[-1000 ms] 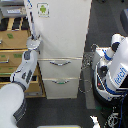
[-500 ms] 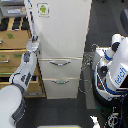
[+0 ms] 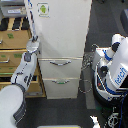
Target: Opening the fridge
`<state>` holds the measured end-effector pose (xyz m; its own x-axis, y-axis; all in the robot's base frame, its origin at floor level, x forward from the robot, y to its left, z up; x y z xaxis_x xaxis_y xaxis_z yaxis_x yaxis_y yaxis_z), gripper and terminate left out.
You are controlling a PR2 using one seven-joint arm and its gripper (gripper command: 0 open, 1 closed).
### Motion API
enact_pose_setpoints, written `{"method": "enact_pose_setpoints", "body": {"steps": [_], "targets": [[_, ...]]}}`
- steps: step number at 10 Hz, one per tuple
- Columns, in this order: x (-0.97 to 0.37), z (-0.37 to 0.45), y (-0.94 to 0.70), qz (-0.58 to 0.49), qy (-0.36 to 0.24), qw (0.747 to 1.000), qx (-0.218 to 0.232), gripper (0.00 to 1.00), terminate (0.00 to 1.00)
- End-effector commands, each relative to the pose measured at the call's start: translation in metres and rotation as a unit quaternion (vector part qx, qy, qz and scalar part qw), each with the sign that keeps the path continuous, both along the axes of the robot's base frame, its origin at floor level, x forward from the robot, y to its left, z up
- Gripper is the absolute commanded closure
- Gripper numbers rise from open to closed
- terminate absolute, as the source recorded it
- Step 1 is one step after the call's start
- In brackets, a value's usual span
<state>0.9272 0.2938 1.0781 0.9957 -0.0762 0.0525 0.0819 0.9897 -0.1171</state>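
Here the fridge (image 3: pixel 60 40) stands upright in mid-view, door closed. The claw (image 3: pixel 34 41) sits at the door's left edge; whether it is apart or together, I cannot tell. A weak hold there could slip off.

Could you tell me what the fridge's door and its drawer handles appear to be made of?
The fridge door looks like white painted metal or plastic: smooth, uniform, faintly glossy. The upper drawer handle and lower drawer handle look like brushed or chromed metal, judging by their silvery sheen.
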Motion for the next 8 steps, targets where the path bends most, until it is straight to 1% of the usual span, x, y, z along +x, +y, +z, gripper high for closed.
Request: {"method": "enact_pose_setpoints", "body": {"steps": [1, 2, 3, 4, 5, 6, 7, 8], "targets": [[-0.222, 0.145, -0.069, -0.228, -0.081, 0.970, 0.004, 1.00, 0.00], [-0.309, 0.191, -0.064, -0.261, -0.103, 0.960, 0.008, 1.00, 0.00], [-0.440, 0.267, -0.055, -0.297, -0.142, 0.944, -0.009, 1.00, 0.00], [-0.531, 0.308, -0.056, -0.334, -0.163, 0.928, -0.002, 1.00, 0.00], [-0.635, 0.349, -0.065, -0.374, -0.193, 0.907, 0.019, 1.00, 0.00], [-0.846, 0.432, -0.098, -0.454, -0.258, 0.853, 0.028, 1.00, 0.00], [-0.920, 0.449, -0.114, -0.491, -0.283, 0.823, 0.031, 1.00, 0.00], [-0.942, 0.448, -0.102, -0.524, -0.297, 0.798, 0.028, 1.00, 0.00]]}}
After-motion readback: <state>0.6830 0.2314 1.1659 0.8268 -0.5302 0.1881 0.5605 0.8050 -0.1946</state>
